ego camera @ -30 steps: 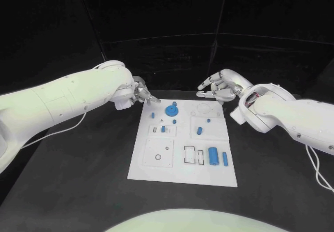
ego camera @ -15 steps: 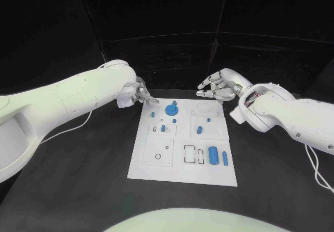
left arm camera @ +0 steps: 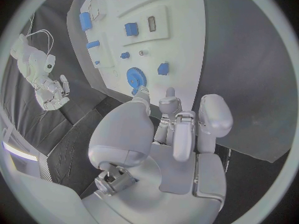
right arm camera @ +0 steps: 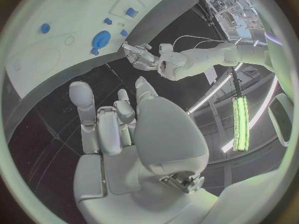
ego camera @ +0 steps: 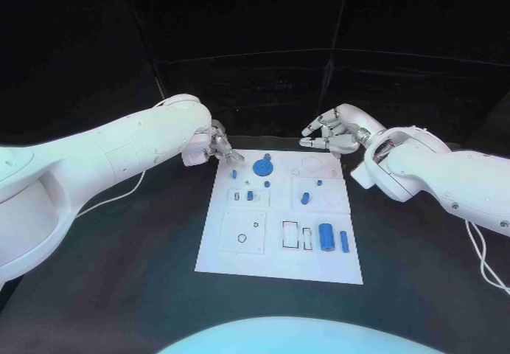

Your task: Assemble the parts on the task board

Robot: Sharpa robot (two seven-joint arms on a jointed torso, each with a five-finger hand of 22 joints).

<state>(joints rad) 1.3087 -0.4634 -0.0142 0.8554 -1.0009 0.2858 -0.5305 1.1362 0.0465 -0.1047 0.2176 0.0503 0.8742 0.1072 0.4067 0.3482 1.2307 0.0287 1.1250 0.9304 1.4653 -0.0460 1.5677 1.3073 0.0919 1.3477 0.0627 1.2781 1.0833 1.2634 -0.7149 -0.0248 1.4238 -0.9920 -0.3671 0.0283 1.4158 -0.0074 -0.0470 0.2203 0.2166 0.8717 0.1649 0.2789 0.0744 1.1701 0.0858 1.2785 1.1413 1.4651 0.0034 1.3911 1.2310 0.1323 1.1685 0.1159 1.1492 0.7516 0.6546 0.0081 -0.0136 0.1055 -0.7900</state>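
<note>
The white task board (ego camera: 278,254) lies in the middle of the black table. A blue gear (ego camera: 262,167) sits near its far left corner, with small blue pieces (ego camera: 305,198) behind the mid-board and a blue cylinder (ego camera: 326,237) near the right edge. My left hand (ego camera: 218,142) hovers at the board's far left corner, fingers pointing at the gear and holding nothing. The left wrist view shows that hand (left arm camera: 177,127) just short of the gear (left arm camera: 134,77). My right hand (ego camera: 332,131) hangs beyond the board's far right corner, fingers loosely apart and empty, as the right wrist view shows of the same hand (right arm camera: 115,127).
Black table (ego camera: 127,258) surrounds the board on all sides. A white cable (ego camera: 101,199) trails across the table under my left arm. Empty outlined recesses (ego camera: 243,232) mark the board's near left part.
My left hand has come down a little, staying by the board's far left corner. The right hand and the parts have not moved.
</note>
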